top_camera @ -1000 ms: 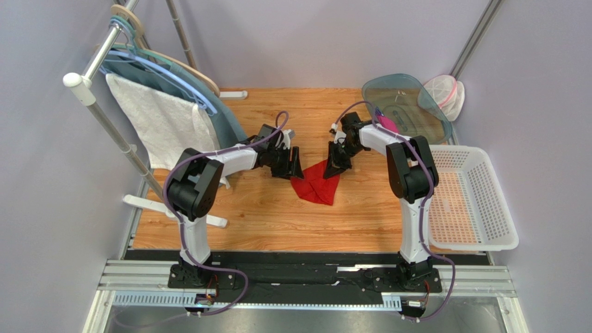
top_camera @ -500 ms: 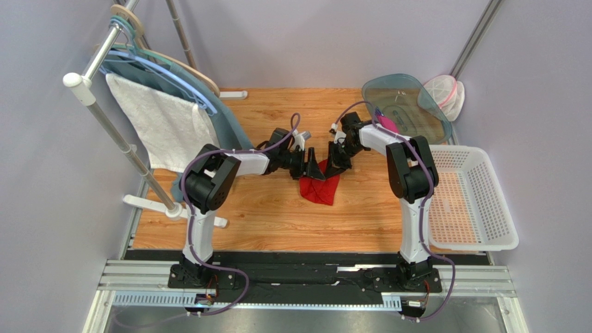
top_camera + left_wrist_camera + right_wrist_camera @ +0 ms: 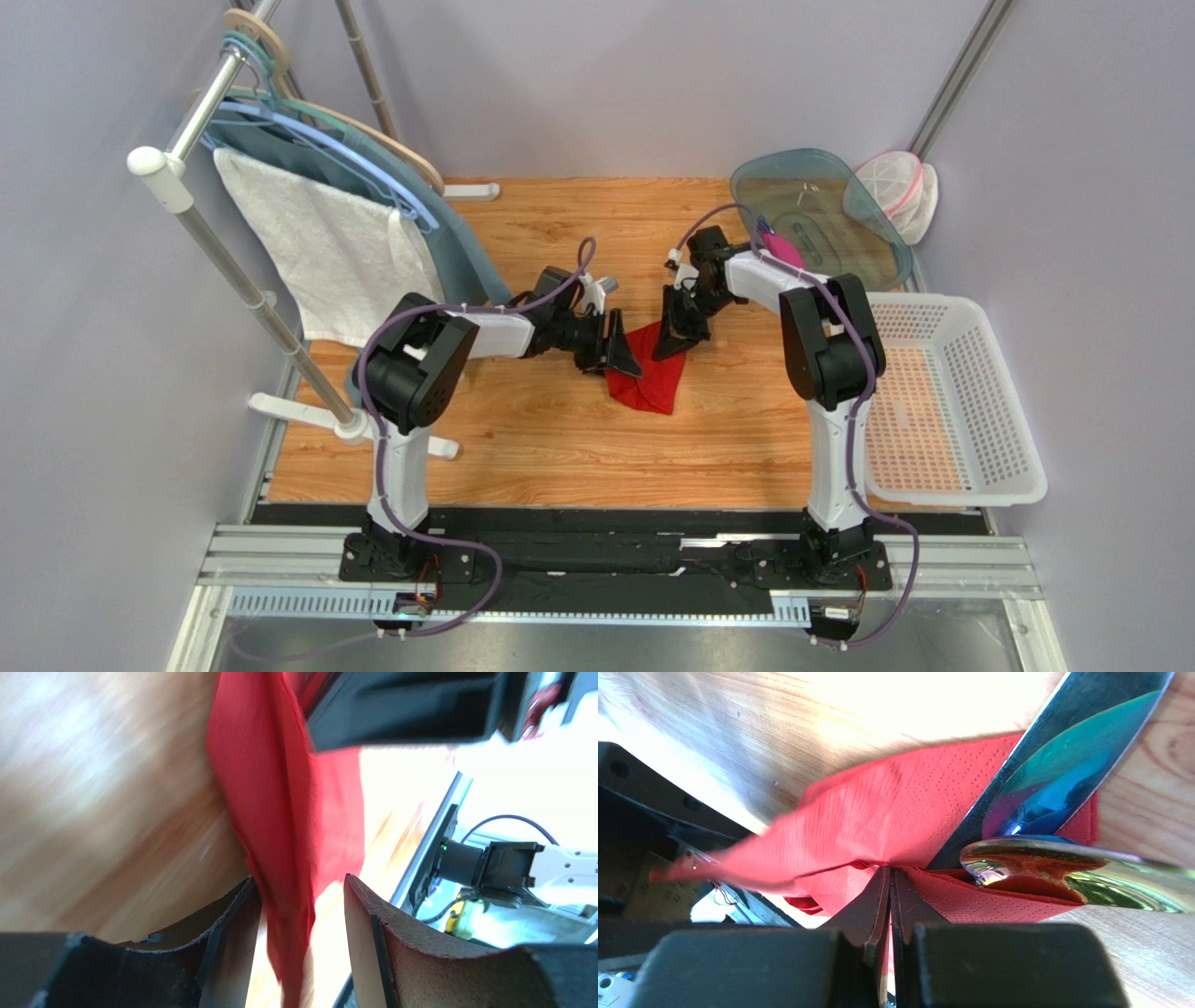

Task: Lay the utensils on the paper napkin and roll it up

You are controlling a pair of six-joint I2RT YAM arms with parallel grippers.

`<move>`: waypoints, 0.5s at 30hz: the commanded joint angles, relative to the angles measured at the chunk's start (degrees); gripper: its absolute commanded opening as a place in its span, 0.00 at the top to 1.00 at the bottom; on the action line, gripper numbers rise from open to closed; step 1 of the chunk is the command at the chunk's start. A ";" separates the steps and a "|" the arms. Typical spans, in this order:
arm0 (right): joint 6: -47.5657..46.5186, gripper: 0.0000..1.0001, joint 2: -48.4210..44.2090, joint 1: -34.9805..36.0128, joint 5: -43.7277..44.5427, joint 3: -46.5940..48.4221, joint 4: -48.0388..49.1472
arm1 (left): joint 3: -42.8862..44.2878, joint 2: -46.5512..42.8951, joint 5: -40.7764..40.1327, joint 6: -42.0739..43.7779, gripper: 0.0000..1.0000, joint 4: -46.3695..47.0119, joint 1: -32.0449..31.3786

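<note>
The red paper napkin (image 3: 652, 382) lies crumpled and folded at mid-table between both grippers. My left gripper (image 3: 619, 350) is at its left edge. In the left wrist view a raised fold of the napkin (image 3: 281, 798) hangs between the left gripper's (image 3: 300, 882) parted jaws, brushing the left finger (image 3: 235, 917). My right gripper (image 3: 683, 328) is at the napkin's far corner. In the right wrist view the right gripper (image 3: 889, 873) is shut on the napkin's (image 3: 878, 815) edge. Two shiny utensils lie there on the napkin, a knife (image 3: 1046, 759) and a spoon (image 3: 1081, 871). From above they are hidden.
A white perforated basket (image 3: 968, 406) stands at the right table edge. A clear tub (image 3: 821, 224) and a mesh bag (image 3: 898, 189) sit at the back right. A rack with hangers and a white towel (image 3: 330, 252) fills the back left.
My left gripper has swung right to the napkin's left side, pushing that side over so the napkin looks narrower. Its jaws have narrowed slightly. The right gripper has held still.
</note>
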 commanded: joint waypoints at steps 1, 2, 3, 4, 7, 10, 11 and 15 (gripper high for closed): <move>-3.29 0.98 4.10 0.86 10.37 -2.78 0.22 | -3.80 -4.45 0.20 0.24 0.45 -3.06 2.64; -3.37 0.98 4.10 0.86 10.37 -2.78 0.30 | -4.07 -4.89 0.11 -0.11 0.45 -2.89 2.99; -3.29 0.98 4.10 0.86 10.45 -2.78 0.30 | -4.33 -5.15 0.11 -0.64 0.47 -1.23 2.99; -3.29 0.98 4.10 0.86 10.45 -2.78 0.30 | -4.42 -5.24 0.20 -1.78 0.48 -0.26 2.99; -3.37 0.99 4.01 0.94 10.37 -2.86 0.39 | -3.90 -5.24 -0.33 -5.37 0.50 4.22 2.99; -3.20 0.99 4.10 0.86 10.45 -2.78 0.39 | -2.41 -5.16 -1.29 -6.79 0.51 6.42 2.64; -3.20 0.99 4.01 1.03 10.45 -2.78 0.39 | -2.31 -5.24 -1.47 -7.58 0.51 9.13 2.55; -2.94 0.99 4.18 1.12 10.28 -2.69 0.48 | 0.32 -3.58 -0.51 -9.96 0.53 10.30 1.15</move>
